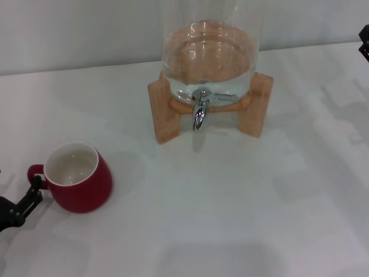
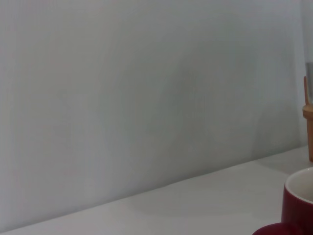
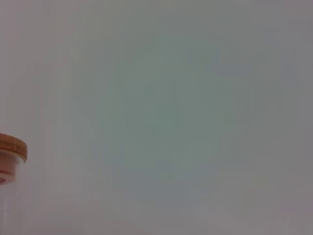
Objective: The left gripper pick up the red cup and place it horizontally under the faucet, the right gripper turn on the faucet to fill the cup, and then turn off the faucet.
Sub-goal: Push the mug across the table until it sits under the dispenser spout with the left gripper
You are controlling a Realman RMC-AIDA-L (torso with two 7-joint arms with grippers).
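The red cup (image 1: 78, 184) stands upright on the white table at the front left, white inside, with its loop handle turned to the left. My left gripper (image 1: 29, 196) reaches in from the lower left edge, and its black tip sits right at the cup's handle. The left wrist view shows the cup (image 2: 298, 205) close by at the frame's edge. The chrome faucet (image 1: 200, 112) hangs from the glass dispenser (image 1: 209, 57) at the table's middle back, spout down, with nothing under it. My right gripper (image 1: 364, 41) shows only as a black sliver at the far right edge.
The dispenser rests on a wooden stand (image 1: 164, 115) and holds some water. A grey wall runs behind the table. In the right wrist view only the dispenser's wooden lid (image 3: 12, 147) shows against the wall. White tabletop (image 1: 242, 208) lies between cup and stand.
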